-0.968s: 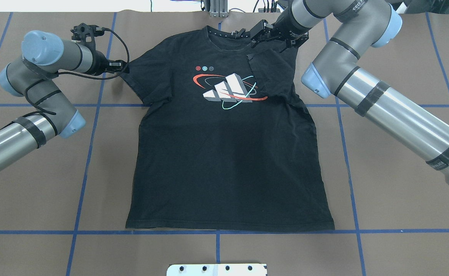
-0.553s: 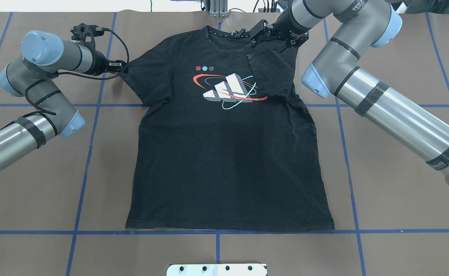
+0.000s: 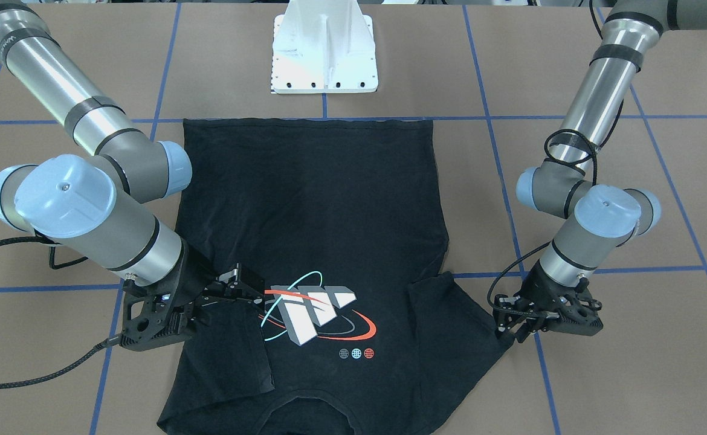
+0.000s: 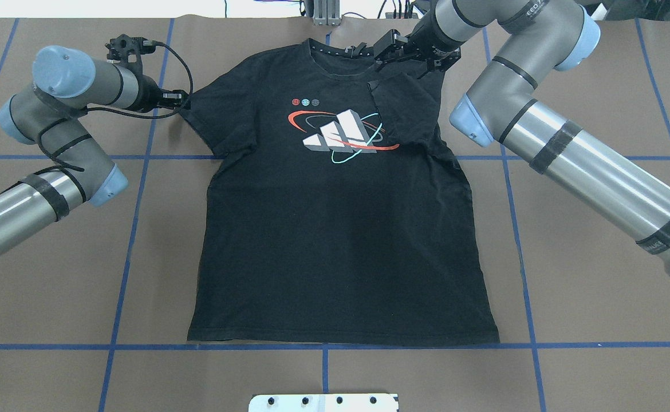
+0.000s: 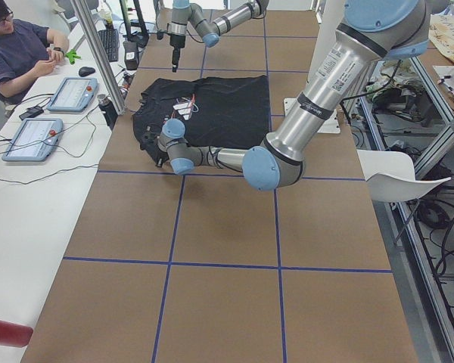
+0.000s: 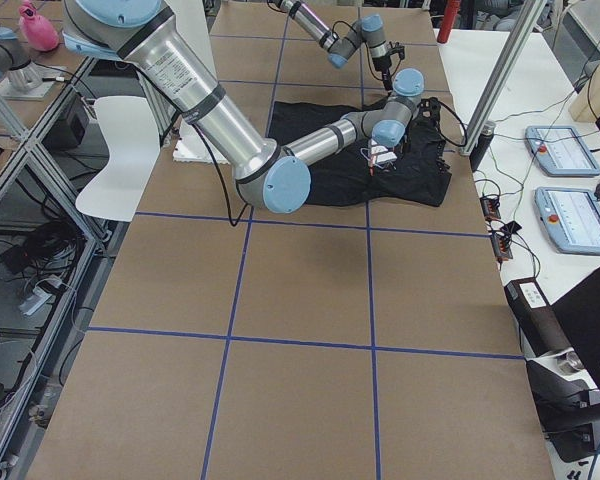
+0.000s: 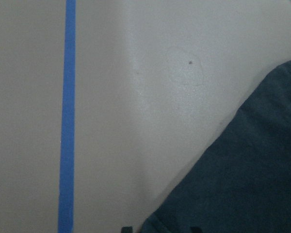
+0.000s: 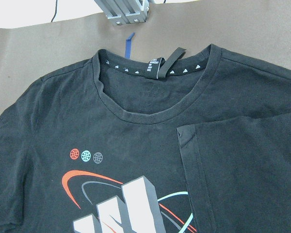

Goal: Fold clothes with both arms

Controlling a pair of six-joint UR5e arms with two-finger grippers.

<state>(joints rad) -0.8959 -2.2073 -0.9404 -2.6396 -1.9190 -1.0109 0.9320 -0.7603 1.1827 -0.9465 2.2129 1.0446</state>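
My right gripper (image 4: 382, 52) hangs parted and empty, as far as I can see, high above the right sleeve (image 4: 404, 109), which lies turned in over the chest at 1 o'clock. My left gripper (image 4: 181, 100) sits at the tip of the left sleeve (image 4: 215, 114), spread flat toward 10 o'clock, and I cannot tell whether it has pinched the hem. I judge sleeve-folding half done, so next I need a firm pinch on that thin hem and a low carry inward. The black T-shirt (image 4: 335, 240) lies face up mid-worktop (image 4: 587, 297), collar at 12, hem at 6: limp, lightly creased knit with a smooth printed graphic (image 4: 341, 134).
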